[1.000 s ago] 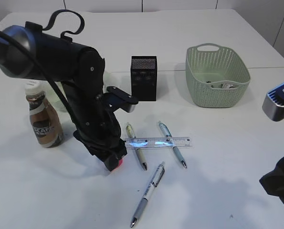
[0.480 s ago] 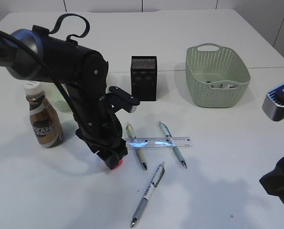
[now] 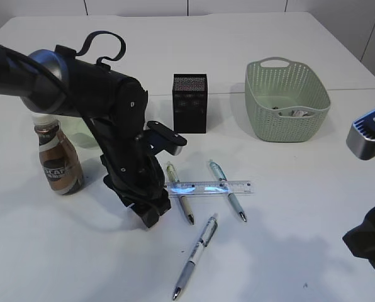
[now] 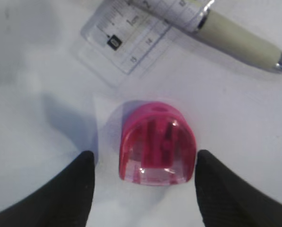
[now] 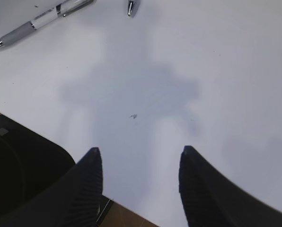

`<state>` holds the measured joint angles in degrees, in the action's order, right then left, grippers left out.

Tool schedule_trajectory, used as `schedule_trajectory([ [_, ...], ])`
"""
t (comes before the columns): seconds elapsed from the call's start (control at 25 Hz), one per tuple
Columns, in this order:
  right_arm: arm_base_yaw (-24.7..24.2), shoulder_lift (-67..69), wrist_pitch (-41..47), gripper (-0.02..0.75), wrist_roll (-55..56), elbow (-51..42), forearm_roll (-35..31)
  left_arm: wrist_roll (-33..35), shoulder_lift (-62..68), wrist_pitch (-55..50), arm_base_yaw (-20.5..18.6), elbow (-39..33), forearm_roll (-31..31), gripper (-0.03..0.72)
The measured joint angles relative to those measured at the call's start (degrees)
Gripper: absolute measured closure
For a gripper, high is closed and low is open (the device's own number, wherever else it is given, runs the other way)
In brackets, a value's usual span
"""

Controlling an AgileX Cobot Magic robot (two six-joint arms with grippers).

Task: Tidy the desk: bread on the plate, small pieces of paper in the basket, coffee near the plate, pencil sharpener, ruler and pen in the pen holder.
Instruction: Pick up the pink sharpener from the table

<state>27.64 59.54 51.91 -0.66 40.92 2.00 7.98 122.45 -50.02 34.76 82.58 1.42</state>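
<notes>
— Sharpener position?
— Pink pencil sharpener lies on the desk, just beside the ruler end, between the left gripper fingers, untouched.
— Grippers?
— Left spread, grasping nothing. Right gripper spread over bare desk, well apart from the ruler.
</notes>
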Motion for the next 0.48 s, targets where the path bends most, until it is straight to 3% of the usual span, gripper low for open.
schedule_trajectory([
  [0.48,0.0,0.0,0.0,0.326,0.0,0.0,0.0,-2.3,0.5,2.2,1.9,0.0,-1.0,0.218],
])
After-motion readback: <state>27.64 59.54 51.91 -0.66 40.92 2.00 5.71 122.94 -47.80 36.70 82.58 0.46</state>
